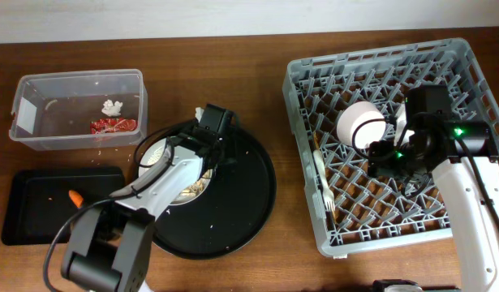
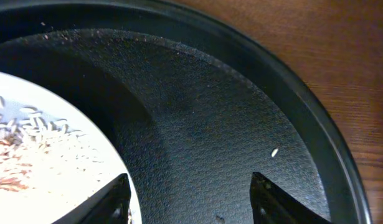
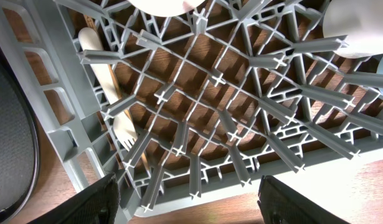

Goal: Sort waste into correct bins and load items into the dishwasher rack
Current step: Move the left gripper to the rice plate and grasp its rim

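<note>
Since the big grey dishwasher rack (image 1: 395, 65) fills the right side of the table (image 1: 233, 65), look there first. It holds a cream cup (image 1: 361, 122) and a white plastic fork (image 1: 322, 182) lying along its left wall. The right gripper (image 3: 197, 205) hangs over the rack with its two fingers spread wide and nothing between them.

Next in size is the round black tray (image 1: 249, 203) in the middle. The pale plate (image 2: 42, 155) sits on its left part, with rice-like food scraps (image 2: 29, 124) on top. The left gripper (image 2: 191, 205) is low over this tray, right at the plate's edge. Its fingers are spread too, and they hold nothing.

At the far left, the clear tub (image 1: 38, 89) has the red wrapper (image 1: 113, 125) and the small white scrap (image 1: 113, 105) inside. In front of it, the shallow black tray (image 1: 38, 219) holds the orange carrot piece (image 1: 75, 197).

I think the plate is the next job, and it could go badly. The scraps are loose, so if the plate tips while it is lifted, they will slide off onto the round tray or the table. The plate's rim looks thin and smooth, so a finger may just push it along and not catch it. The right gripper is close to the cup, so a careless swing could knock it.
</note>
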Available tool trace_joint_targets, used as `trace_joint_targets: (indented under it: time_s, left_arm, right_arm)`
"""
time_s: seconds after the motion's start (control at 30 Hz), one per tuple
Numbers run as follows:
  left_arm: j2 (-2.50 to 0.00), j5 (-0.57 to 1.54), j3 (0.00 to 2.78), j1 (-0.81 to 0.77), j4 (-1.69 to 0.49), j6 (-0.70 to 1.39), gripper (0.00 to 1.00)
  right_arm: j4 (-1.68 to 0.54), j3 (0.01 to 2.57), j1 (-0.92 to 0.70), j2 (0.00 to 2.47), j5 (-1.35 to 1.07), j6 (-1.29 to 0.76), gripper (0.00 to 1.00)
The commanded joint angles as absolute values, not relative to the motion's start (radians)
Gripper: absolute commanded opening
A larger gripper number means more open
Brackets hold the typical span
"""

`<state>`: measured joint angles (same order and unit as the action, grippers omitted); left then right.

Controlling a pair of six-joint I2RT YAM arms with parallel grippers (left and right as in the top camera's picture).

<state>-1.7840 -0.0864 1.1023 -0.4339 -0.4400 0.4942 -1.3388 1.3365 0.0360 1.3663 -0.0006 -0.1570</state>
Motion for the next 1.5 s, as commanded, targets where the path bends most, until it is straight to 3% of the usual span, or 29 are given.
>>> trace_joint_targets:
  time_s: [0.0,0.57,0.8,0.97,1.47]
  left_arm:
    - [-1.831,-0.098,1.098,-0.436,-0.438,0.512,0.60]
    - [-1.900,-0.093,1.098,-0.454,-0.457,0.512,0.59]
    - [-1.903,-0.094,1.098,-0.456,-0.471,0.511,0.17]
    - [-1.903,-0.106,1.098,-0.456,-0.517,0.511,0.02]
    - [-1.804,-0.182,1.116,-0.456,-0.692,0.477,0.00]
  right_arm:
    - [-1.339,1.331,0.041,1.370,-0.008,-0.157,0.75]
    - [-1.336,1.331,0.041,1.370,-0.008,-0.157,0.75]
    - [-1.335,1.331,0.041,1.370,-0.008,-0.157,0.75]
    - [-1.335,1.331,0.041,1.370,-0.008,-0.157,0.75]
    - [-1.335,1.331,0.041,1.370,-0.008,-0.157,0.75]
